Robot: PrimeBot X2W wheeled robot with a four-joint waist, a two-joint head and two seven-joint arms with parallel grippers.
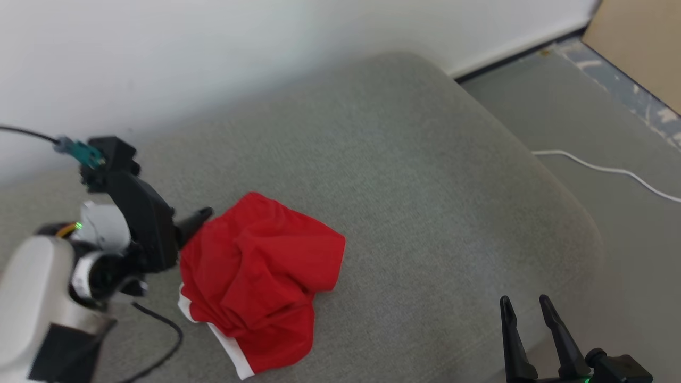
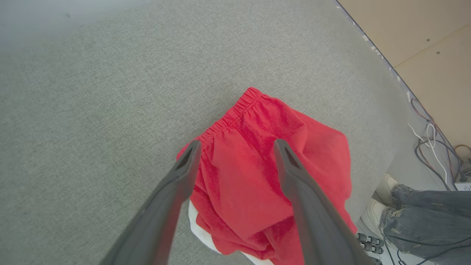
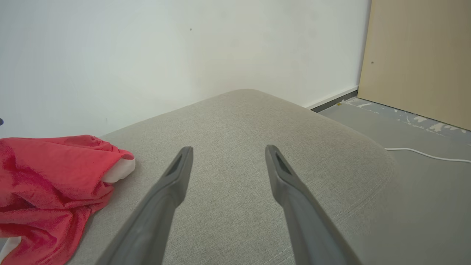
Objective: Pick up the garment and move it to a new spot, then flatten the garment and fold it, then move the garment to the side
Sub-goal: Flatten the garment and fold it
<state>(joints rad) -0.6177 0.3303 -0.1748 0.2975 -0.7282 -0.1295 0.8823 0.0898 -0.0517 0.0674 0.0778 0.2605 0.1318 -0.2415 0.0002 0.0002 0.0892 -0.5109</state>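
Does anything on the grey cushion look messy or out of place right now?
Yes. The red shorts lie bunched in a heap on the grey cushion, folded over themselves, with the white trim poking out at one edge. Nothing looks spilled or damaged. A white cable trails loose across the floor beside it.

Garment [image 1: 260, 271]: solid red, no print, white trim along one hem.
Cushion [image 1: 404, 175] under the garment: light grey, fine woven fleck, uniform.
Wall [image 1: 213, 53] behind the garment: plain white.
Floor [image 1: 585, 106] right of the garment: darker grey, with pale paint scuffs by the tan board [image 1: 638, 37].
Cable [image 1: 606, 170] on that floor: white.
Left end effector [image 2: 237, 147] over the garment: dark grey.
Right end effector [image 1: 525, 300], right of the garment: black.
Connector [image 1: 80, 150], left of the garment: teal.
Jeans [image 2: 427, 209]: faded blue-grey.
Shoes [image 2: 384, 187]: off-white.
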